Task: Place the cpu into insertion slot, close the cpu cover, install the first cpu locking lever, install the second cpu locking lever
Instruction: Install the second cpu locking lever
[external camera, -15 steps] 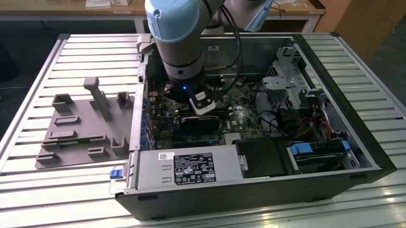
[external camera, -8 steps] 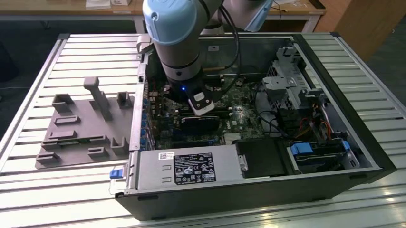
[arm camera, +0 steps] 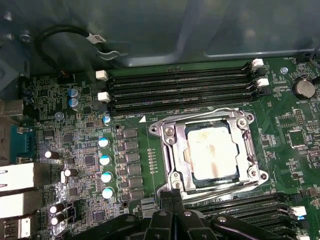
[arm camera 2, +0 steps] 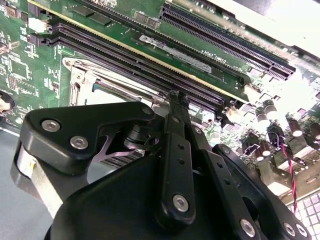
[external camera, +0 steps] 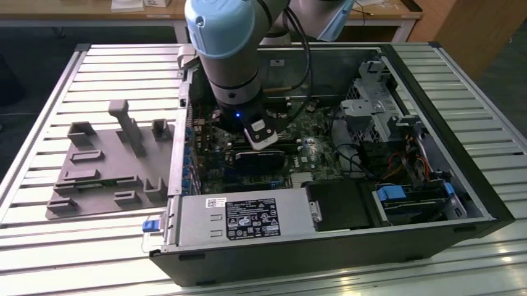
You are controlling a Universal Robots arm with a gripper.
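Lever work is judged to be the step in hand. In the first wrist view the cpu [arm camera: 212,152] is seen seated in the insertion slot [arm camera: 253,150], its pale top showing through the window of the cpu cover [arm camera: 172,150], which is laid flat over it. The socket is set on the green board inside the open computer case [external camera: 461,185], just beside the long memory slots [arm camera: 180,92]. The gripper [arm camera: 173,196] is lowered to the socket's edge, and its jaws are drawn together with nothing held between them. A thin wire lever [arm camera: 225,184] is seen along that same edge; whether it is already latched cannot be told. By this reading, a steady press with the closed tips is called for, kept clear of the memory slots.
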